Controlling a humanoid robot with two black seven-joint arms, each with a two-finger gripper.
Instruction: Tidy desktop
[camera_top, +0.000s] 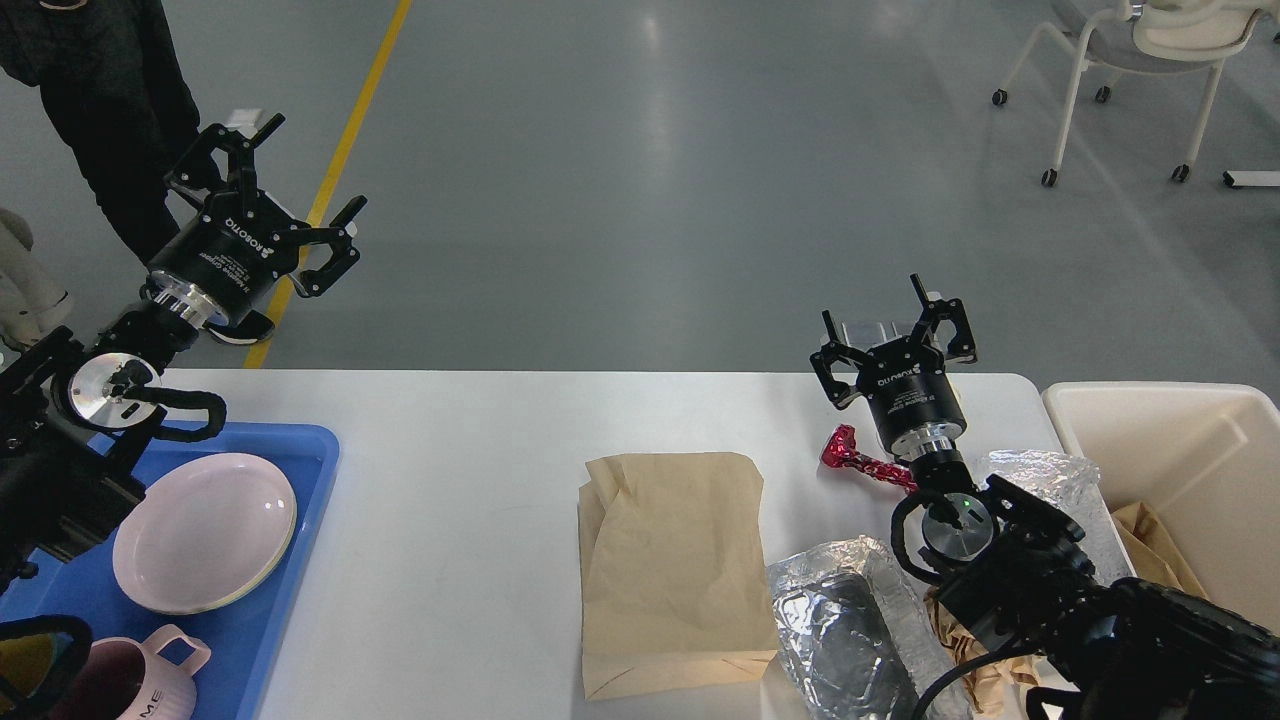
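- My left gripper is hanging at ten o'clock, out past the far edge of the large white rectangular desktop and over the grey floor; its two fingers are standing wide apart and gripping nothing.
- My right gripper is hovering at two o'clock over the desktop's far edge, its fingers likewise spread wide and closing on nothing.
- The desktop is filling the lower half of the view, from nine o'clock across to three.
- A flat brown paper bag is lying on it at about six o'clock.
- A crumpled silver foil container is touching the bag's right side.
- A small red foil wrapper is lying just beside my right wrist.
- A blue plastic tray is sitting at eight o'clock, holding a pale pink plate and a pink ribbed mug.
- A cream bin is standing at four o'clock, with crumpled brown paper inside.
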